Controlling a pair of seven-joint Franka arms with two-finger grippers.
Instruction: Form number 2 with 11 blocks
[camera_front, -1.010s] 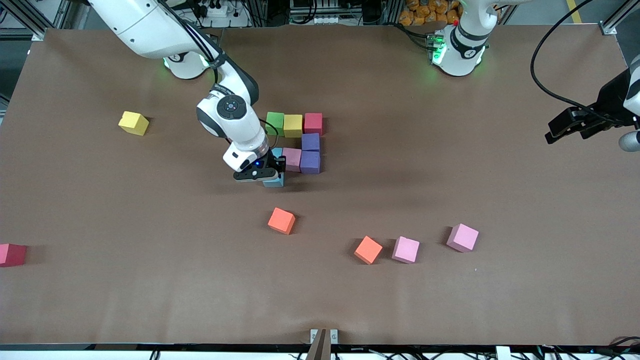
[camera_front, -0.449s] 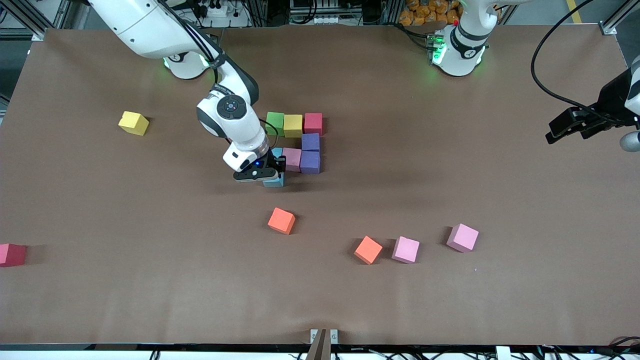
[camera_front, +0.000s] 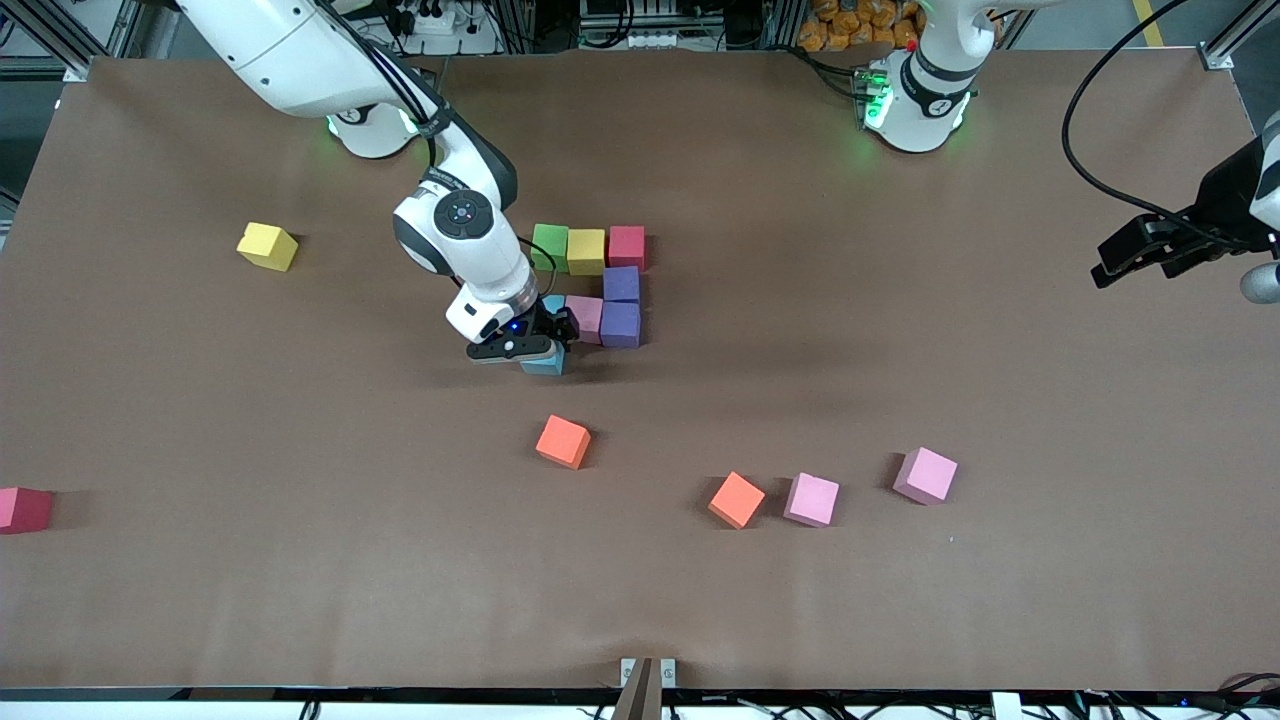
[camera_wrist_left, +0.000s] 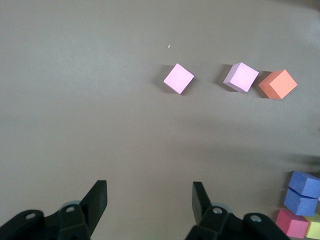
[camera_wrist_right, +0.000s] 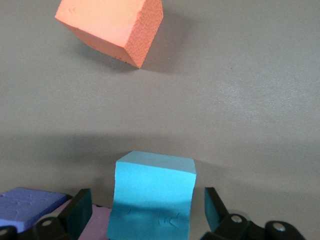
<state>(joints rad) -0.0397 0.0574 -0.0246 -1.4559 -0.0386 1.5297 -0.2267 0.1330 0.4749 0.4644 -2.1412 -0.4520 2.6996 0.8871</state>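
On the brown table (camera_front: 900, 620), the half-built number 2 of coloured foam cubes (camera_front: 604, 285) sits mid-table, where the right gripper (camera_wrist_right: 148, 212), fingers spread, straddles a light blue foam cube (camera_wrist_right: 152, 197) beside its pink cube, while the empty left gripper (camera_wrist_left: 149, 200) waits, fingers apart, over the left arm's end.

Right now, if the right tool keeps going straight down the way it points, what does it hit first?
The light blue block, most likely. The right tool hangs open right over it, one finger on either side, so the palm should meet the block's top, though the gap is unclear.

The blocks (camera_wrist_right: 152, 197) look like matte, fine-pored foam — the table (camera_front: 900, 600) wears a dull brown, paper-like covering.
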